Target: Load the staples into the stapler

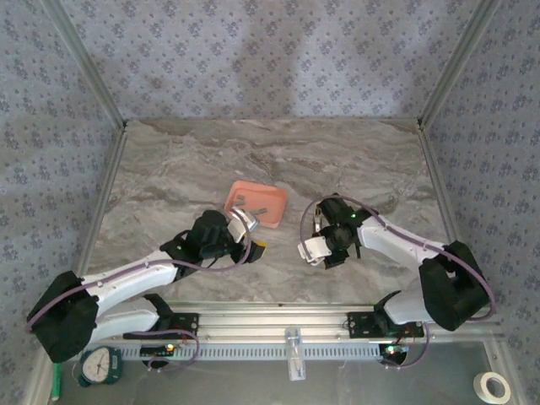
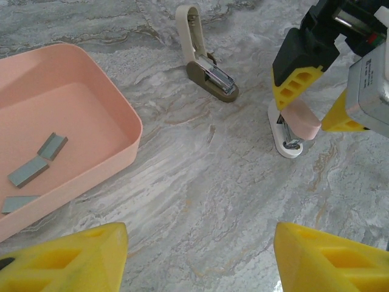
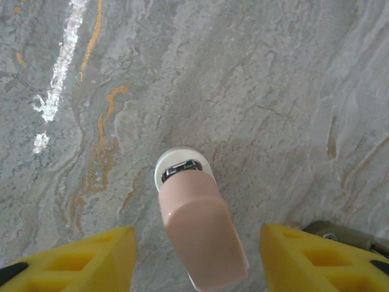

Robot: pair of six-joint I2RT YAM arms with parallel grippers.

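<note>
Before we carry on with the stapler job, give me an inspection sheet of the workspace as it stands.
Surface: grey marbled tabletop, nothing spilled.
Job's things: stapler standing on its base on table; staples lying in pink tray.
Clutter: beige-brown stapler-like tool near tray.
Grippers: left gripper open, empty; right gripper open, straddling stapler, gaps both sides.
Cables: purple cables along both arms.
Surroundings: patterned walls; dial gauge, tape roll near arm bases.

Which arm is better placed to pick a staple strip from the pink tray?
Left. The left gripper is open beside the tray, with the staples in its wrist view. The right gripper stands open around the stapler, farther from the tray.
</note>
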